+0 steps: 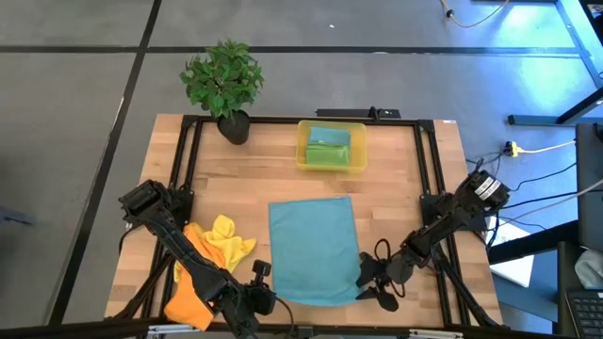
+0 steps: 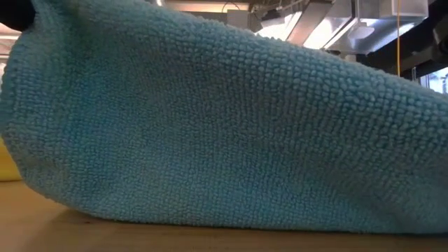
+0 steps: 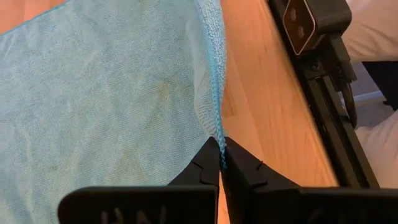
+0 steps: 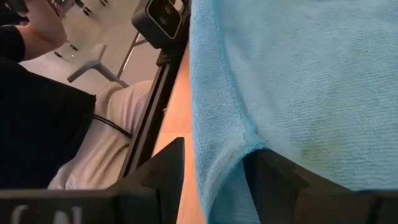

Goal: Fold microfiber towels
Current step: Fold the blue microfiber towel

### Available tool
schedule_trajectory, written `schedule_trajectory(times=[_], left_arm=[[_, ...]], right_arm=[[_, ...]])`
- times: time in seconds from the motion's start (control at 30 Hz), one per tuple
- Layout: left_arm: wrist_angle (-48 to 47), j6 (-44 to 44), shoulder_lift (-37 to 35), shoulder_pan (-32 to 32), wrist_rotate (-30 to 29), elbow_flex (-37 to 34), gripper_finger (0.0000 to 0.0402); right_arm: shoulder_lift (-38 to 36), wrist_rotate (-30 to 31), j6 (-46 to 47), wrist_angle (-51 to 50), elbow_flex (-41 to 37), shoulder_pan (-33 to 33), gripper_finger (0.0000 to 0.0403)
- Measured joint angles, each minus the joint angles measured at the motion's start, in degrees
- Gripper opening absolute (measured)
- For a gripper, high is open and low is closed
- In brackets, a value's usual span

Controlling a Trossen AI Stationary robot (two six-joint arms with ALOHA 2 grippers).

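A teal-blue microfiber towel [image 1: 313, 250] lies spread in the middle of the table and fills the low view [image 2: 224, 126]. My left gripper [image 1: 267, 303] is at its near left corner, shut on it [image 3: 221, 149]. My right gripper [image 1: 369, 282] is at the near right corner, open, with that corner [image 4: 227, 174] between its fingers. A yellow towel [image 1: 226, 235] and an orange towel [image 1: 187, 303] lie crumpled at the table's near left. Folded green and teal towels sit in the yellow bin [image 1: 359, 151]. My left gripper pinches the teal towel's hemmed side edge [image 3: 217, 127] at the near left corner between its two shut fingers. The fingers slant down from the table's left. The hem runs taut away from the fingertips, and only the far part of the towel lies on the table. My right gripper stands open around the near right corner; the cloth lies against one finger [image 4: 273, 177] and is clear of the other [image 4: 166, 168].
A potted plant [image 1: 224, 85] stands at the far left corner. A black frame [image 1: 429, 169] runs along the table's sides. Bare wood shows between the towel and the bin and to the towel's right. A person's clothing [image 4: 56, 124] shows beyond the near edge.
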Motion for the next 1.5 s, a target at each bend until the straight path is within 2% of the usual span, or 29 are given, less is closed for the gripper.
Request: schedule_trajectory(times=[0.17, 0.37, 0.4, 0.47, 0.7, 0.77, 0.87, 1.03, 1.17, 1.27, 1.4, 1.5], left_arm=[[0.0, 0.0, 0.0, 0.0, 0.1, 0.0, 0.0000], [-0.1, -0.4, 0.0, 0.2, 0.1, 0.0, 0.0000], [-0.1, -0.5, 0.0, 0.2, 0.3, 0.0, 0.0000], [-0.1, -1.5, 0.0, 0.2, 1.0, 0.0, 0.0000], [-4.4, -2.5, -0.1, 0.0, 3.0, -1.9, 0.0000], [-1.6, -2.8, -0.8, 0.3, 2.8, -1.9, 0.0000], [-0.3, 0.2, -3.1, 0.1, 0.2, -1.7, 0.0000], [-9.8, -0.2, -5.7, 1.4, -3.6, -1.7, 0.0000], [-18.7, -2.7, -6.2, 5.8, -4.2, -1.8, 0.0000], [-22.0, -1.5, -6.2, 9.6, -4.1, -1.8, 0.0000], [-20.4, 4.8, -7.4, 15.1, -3.9, -3.7, 0.0000], [-14.2, 8.7, -10.9, 19.4, -1.2, -8.6, 0.0000]], right_arm=[[0.1, 0.0, -0.5, 0.0, 0.0, -0.8, 0.0128], [0.0, 1.4, -6.6, 1.6, 0.0, -1.0, 0.0019], [-0.2, 1.7, -8.0, 1.9, 0.0, -1.0, 0.0011], [-0.6, 4.7, -9.7, 2.4, 0.0, -0.5, 0.0010], [-3.3, 23.2, -20.8, 2.1, 0.0, 1.9, 0.0004], [-4.8, 28.7, -24.4, 1.9, 0.0, 3.0, 0.0004], [-7.9, 36.1, -30.0, 1.4, 0.0, 5.3, 0.0003], [-13.9, 47.7, -35.0, -6.1, 0.0, 7.6, 0.0002], [-15.8, 52.0, -32.4, -13.6, 0.0, 5.8, 0.0002], [-15.8, 54.1, -29.0, -18.1, -0.1, 3.3, 0.0002], [-15.8, 54.1, -24.6, -22.9, -0.1, -0.3, 0.0001], [-15.8, 54.1, -22.5, -25.6, -0.5, -2.9, 0.0001]])
